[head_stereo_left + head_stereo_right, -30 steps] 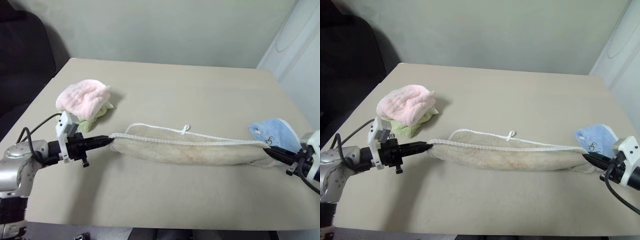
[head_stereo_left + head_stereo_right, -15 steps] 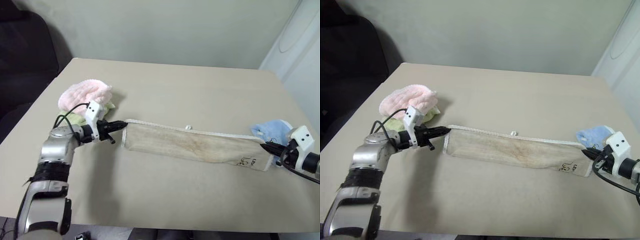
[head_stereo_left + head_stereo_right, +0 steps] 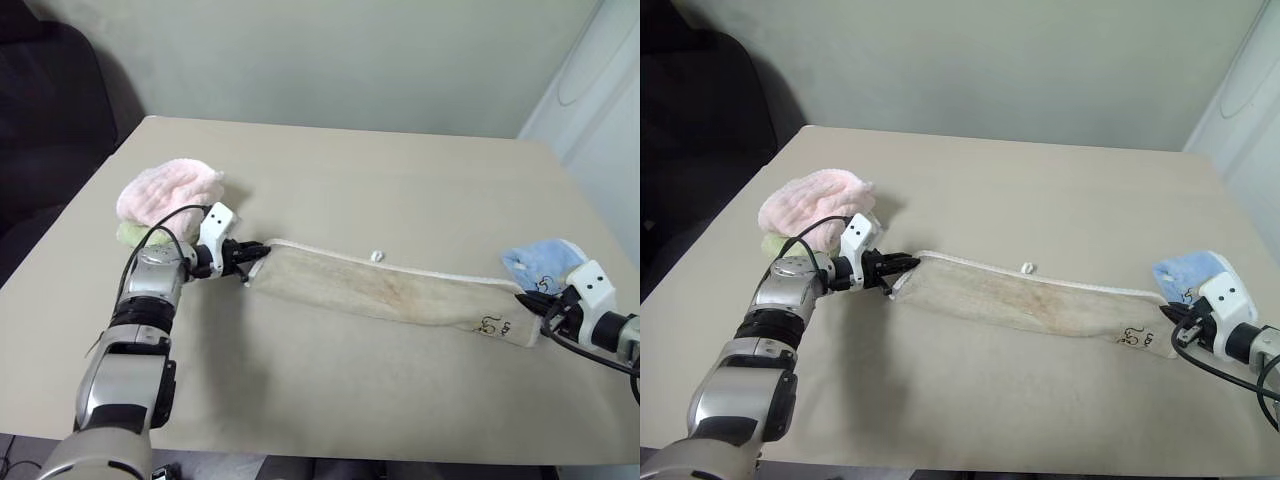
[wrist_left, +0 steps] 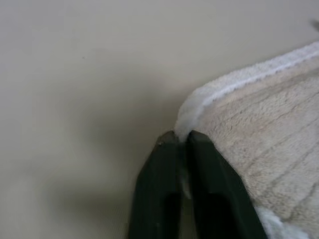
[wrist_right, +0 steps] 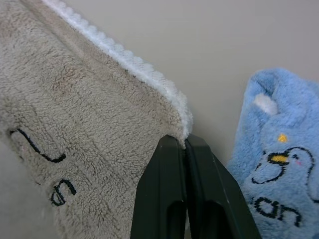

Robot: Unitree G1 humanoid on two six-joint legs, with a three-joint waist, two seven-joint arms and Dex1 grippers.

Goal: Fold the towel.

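Observation:
The towel (image 3: pixel 390 292), beige with white corded edging, lies on the table as a long narrow folded strip slanting from left to right. Its dark embroidered mark (image 3: pixel 490 323) faces up near the right end. My left gripper (image 3: pixel 260 252) is at the strip's left corner, and in the left wrist view its fingertips (image 4: pixel 172 142) pinch the white cord (image 4: pixel 199 107). My right gripper (image 3: pixel 525 300) is at the right corner, and in the right wrist view its fingers (image 5: pixel 172 149) are closed on the towel's corner (image 5: pixel 179 117).
A light-blue cloth (image 3: pixel 545 262) lies just behind the right gripper, almost touching the towel's end. A bunched pink cloth (image 3: pixel 168 190) sits on a green one (image 3: pixel 135 233) behind the left arm. The tan table (image 3: pixel 350 170) ends close to the right gripper.
The towel was sagging between the grippers a second ago. Both grippers have since moved forward and down, and the strip now lies flat on the table.

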